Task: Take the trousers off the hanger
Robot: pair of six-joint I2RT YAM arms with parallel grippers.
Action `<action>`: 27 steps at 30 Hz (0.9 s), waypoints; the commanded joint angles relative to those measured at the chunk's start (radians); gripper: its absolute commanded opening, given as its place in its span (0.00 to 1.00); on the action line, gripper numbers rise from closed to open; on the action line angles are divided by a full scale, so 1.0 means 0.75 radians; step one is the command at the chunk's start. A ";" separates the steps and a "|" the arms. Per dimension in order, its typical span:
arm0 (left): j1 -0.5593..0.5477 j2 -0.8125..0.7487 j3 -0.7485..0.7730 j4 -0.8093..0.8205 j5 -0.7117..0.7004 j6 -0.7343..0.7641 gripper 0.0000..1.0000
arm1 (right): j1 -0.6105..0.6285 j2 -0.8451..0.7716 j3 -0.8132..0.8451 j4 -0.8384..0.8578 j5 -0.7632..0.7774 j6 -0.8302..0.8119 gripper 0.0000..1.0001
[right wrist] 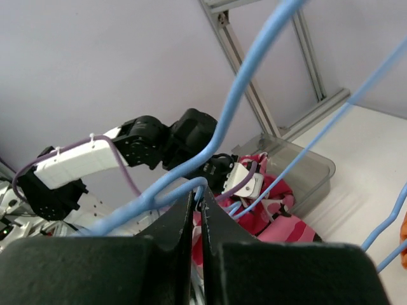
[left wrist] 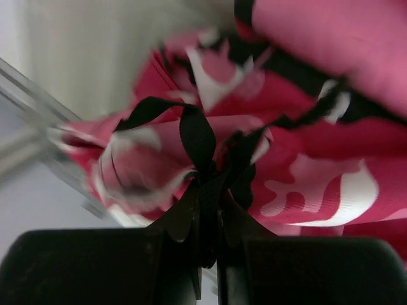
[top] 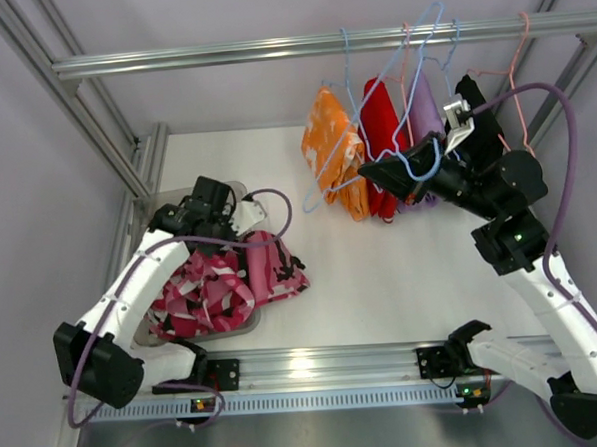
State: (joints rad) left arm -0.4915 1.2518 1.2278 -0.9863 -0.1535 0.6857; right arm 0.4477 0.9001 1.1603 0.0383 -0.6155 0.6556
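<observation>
Aluminium rail (top: pixel 299 45) is seen running above and beyond the right gripper (right wrist: pixel 198 194), and several garments are hung from it. Pink camouflage trousers (top: pixel 207 288) are heaped directly under the left gripper (left wrist: pixel 208 197), partly inside a clear bin (right wrist: pixel 311 166), and are judged to be already off their hanger. Orange trousers (top: pixel 333 147) are hung just to the left of the right gripper and are crossed by blue wire. That wire belongs to the blue hanger (right wrist: pixel 235 95) being held.

2 risks are judged from here. If the hanger is pulled sideways rather than lifted, its frame could catch on the hangers on the rail, and the red garment (top: pixel 379 129) and purple garment (top: pixel 425 107) beside it could be brought down. If the left arm is raised while clamped, the pink pair could be hauled out of the bin.

The right arm is stretched up and forward, its wrist turned toward the hung garments. The left arm is folded at the elbow over the bin, wrist pitched down. The right gripper's jaws are closed narrowly on the blue hanger's wire. The left gripper's jaws are pinched almost together on a black-edged fold of the pink camouflage trousers.
</observation>
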 commanded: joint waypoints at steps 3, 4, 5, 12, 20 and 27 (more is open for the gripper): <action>0.277 -0.082 -0.330 -0.086 0.104 0.075 0.00 | 0.015 0.025 0.040 -0.035 -0.024 -0.027 0.00; 0.311 -0.082 -0.379 -0.086 0.119 0.092 0.00 | 0.017 0.025 0.042 -0.037 -0.024 -0.029 0.00; 0.385 -0.080 -0.478 -0.062 0.147 0.133 0.00 | 0.017 0.025 0.044 -0.039 -0.024 -0.031 0.00; 0.557 0.053 -0.604 0.045 0.351 0.198 0.41 | 0.031 0.029 0.044 -0.029 -0.028 -0.035 0.00; 0.684 -0.163 -0.341 -0.083 0.848 0.278 0.80 | 0.041 0.003 0.071 -0.047 -0.032 -0.085 0.00; 0.468 -0.252 0.066 -0.348 1.179 0.305 0.99 | 0.041 -0.034 0.032 -0.090 -0.024 -0.097 0.00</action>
State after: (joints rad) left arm -0.0433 1.0489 1.1984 -1.1267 0.5629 0.9035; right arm 0.4629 0.9016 1.1610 -0.0296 -0.6300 0.6086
